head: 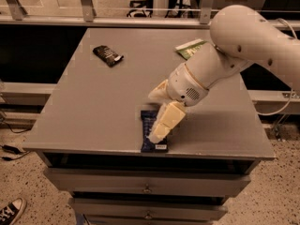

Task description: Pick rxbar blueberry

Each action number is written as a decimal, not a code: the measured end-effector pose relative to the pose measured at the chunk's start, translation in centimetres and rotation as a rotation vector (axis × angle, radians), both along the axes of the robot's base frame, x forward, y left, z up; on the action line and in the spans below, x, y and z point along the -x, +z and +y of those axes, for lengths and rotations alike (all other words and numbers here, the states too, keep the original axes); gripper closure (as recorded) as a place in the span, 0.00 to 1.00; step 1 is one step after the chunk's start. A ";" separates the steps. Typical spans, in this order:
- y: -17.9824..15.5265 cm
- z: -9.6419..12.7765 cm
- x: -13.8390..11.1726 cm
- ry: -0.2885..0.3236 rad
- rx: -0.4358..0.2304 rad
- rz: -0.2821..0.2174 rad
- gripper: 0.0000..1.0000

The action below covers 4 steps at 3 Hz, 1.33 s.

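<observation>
The rxbar blueberry (146, 127) is a flat dark navy-blue wrapper lying near the front edge of the grey table (98, 107), its white patch at the near end. My gripper (153, 116) hangs right over the bar, low above it. Its two cream fingers are spread apart: the near finger (165, 122) lies across the bar's right side and hides part of it, while the far finger (158, 91) is just behind the bar's far end. Nothing is held between the fingers.
A small black crumpled wrapper (108, 55) lies at the back left of the table. A green snack bag (191, 48) lies at the back right, partly behind my arm. Drawers are below the table's front edge. A shoe (10, 211) is on the floor at bottom left.
</observation>
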<state>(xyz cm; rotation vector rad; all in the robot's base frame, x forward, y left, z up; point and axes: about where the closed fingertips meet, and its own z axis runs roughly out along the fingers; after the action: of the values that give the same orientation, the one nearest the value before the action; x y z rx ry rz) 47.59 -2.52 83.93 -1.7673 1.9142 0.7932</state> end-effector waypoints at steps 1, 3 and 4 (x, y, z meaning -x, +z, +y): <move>0.1 0.5 0.2 0.021 -0.022 0.044 0.48; -0.1 1.0 1.1 0.039 -0.043 0.085 1.00; 0.5 0.8 0.7 0.036 -0.038 0.072 1.00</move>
<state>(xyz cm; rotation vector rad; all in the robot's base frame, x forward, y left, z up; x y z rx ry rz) 46.85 -1.76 84.43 -1.7779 1.9037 0.9116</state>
